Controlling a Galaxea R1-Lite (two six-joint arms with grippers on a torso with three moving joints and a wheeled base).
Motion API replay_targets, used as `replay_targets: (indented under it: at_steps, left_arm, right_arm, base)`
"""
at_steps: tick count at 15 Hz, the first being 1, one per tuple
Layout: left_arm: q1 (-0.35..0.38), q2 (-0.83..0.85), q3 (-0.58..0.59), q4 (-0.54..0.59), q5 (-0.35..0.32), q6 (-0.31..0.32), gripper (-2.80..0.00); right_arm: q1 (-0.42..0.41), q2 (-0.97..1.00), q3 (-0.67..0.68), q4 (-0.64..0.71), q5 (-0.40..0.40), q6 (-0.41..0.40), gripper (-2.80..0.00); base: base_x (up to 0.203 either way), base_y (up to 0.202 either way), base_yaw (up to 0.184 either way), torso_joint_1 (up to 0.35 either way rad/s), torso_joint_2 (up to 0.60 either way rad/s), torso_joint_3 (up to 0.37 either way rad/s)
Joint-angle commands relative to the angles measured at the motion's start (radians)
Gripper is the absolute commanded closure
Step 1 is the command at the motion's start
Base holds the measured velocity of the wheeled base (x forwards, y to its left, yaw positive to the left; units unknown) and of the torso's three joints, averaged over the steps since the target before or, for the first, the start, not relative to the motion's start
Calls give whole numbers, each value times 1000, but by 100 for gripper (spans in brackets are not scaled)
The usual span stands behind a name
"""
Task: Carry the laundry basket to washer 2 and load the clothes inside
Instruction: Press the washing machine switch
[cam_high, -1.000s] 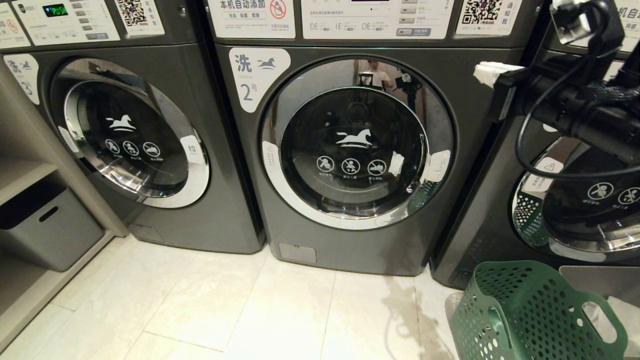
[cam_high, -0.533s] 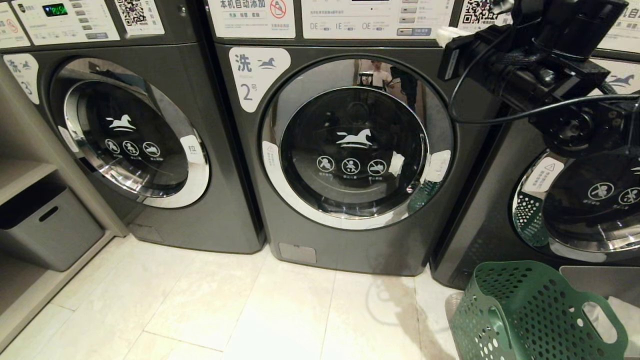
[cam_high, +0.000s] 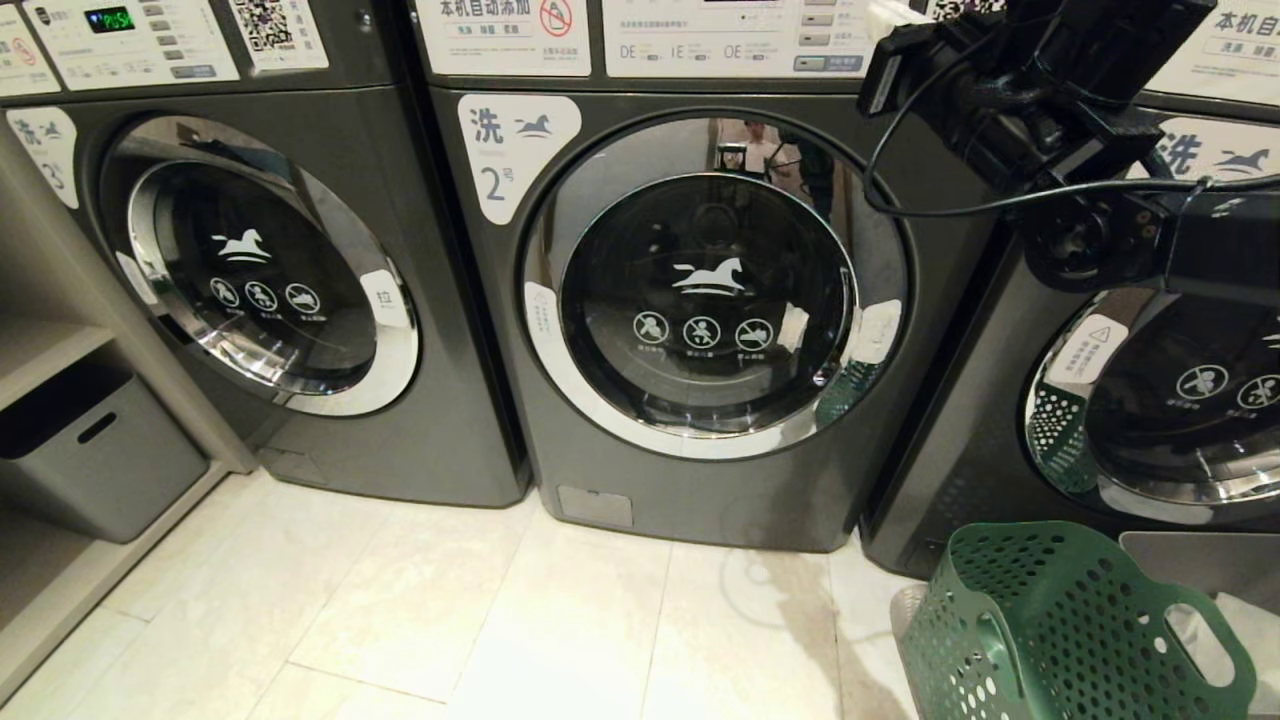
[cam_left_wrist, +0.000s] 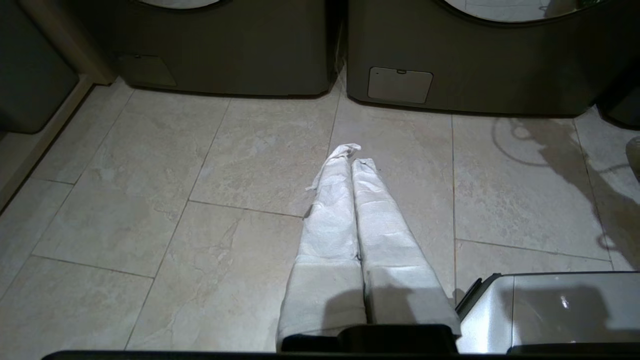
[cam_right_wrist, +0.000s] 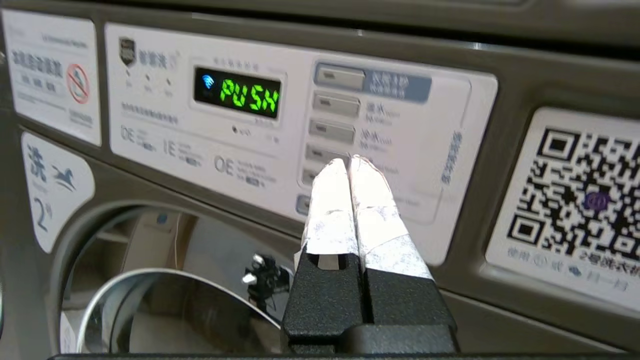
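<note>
While washer 2 (cam_high: 700, 300) has its door shut and the basket (cam_high: 1060, 620) stands on the floor to its right, bring your right claw (cam_high: 885, 50) down from the panel to the door's edge. By the left wrist, the left claw (cam_left_wrist: 352, 160) hangs pressed together, empty, over tiles. By the right wrist, the right claw (cam_right_wrist: 350, 167) is closed on nothing, just off the buttons (cam_right_wrist: 332, 105).
</note>
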Motion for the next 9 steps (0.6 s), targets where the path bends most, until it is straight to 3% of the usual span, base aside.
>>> replay_targets:
  at_steps: [1,9]
  left_arm:
    - [0,0,10,-17,-13,0,0]
    - [0,0,14,-21,-8,1,0]
  right_arm:
    - [12,-10,-6,-5,-1,-4,0]
    - [5,-51,12,19,-2,-18,0]
  base:
    - [0,0,0,0,0,0]
    - [0,0,0,0,0,0]
